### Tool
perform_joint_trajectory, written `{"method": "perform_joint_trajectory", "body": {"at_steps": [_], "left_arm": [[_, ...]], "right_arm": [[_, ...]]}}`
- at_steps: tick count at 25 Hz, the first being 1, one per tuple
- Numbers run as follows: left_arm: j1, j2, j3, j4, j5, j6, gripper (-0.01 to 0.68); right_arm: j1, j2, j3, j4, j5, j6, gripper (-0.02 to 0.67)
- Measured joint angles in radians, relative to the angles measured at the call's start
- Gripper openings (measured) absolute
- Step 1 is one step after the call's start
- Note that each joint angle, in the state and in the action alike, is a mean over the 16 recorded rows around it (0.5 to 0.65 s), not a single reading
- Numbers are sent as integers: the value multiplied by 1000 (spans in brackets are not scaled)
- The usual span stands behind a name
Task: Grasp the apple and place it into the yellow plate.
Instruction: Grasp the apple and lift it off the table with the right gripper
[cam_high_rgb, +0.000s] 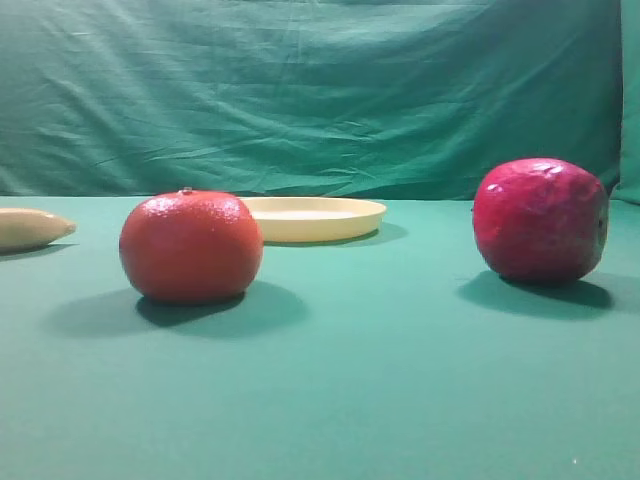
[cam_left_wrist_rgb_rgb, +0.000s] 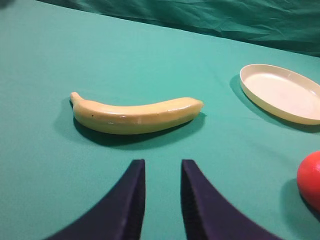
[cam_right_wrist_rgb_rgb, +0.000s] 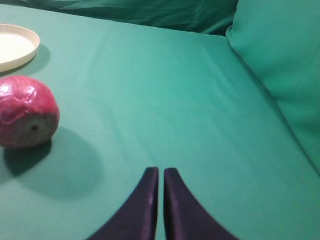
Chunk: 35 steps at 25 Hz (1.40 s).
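My right end effector (cam_right_wrist_rgb_rgb: 160, 175) hangs low over the counter (cam_right_wrist_rgb_rgb: 190, 100) with its two fingers nearly pressed together, clenched on nothing. My left end effector (cam_left_wrist_rgb_rgb: 162, 172) is slightly parted, also grasping nothing, and points at the banana (cam_left_wrist_rgb_rgb: 136, 115) lying just ahead of it.

The apple (cam_right_wrist_rgb_rgb: 26, 112) sits on the counter off to the left of my right fingers, well apart from them. As I judge it, that is the first risk: with the fingers this tight I must spread them wide before I reach, or I will only knock the fruit and send it rolling. Its skin looks glossy and bumpy, so a pinch off its middle could squeeze it out of my hold.

The red fruit (cam_high_rgb: 191, 246) stands between the apple and the banana, nearer my left side. A sweep across the middle could bump it, and its colour invites a mistaken pick.

Farthest back lies the yellow plate (cam_high_rgb: 318, 218), beyond both fruits. It holds nothing. Its rim is low, so I expect a dropped apple could roll straight out; I would want to set it down gently near the centre.
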Motion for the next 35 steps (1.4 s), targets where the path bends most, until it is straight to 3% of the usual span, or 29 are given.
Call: {"method": "perform_joint_trajectory", "body": {"at_steps": [22,29,35], "left_arm": [[0,0,0,0,0,0,157],[0,0,0,0,0,0,157],[0,0,0,0,0,0,157]], "right_arm": [[0,0,1,-26,-23,-3,0],[0,0,3,-56,-208,51,0],[0,18,-7,-159,-418,241,0]]}}
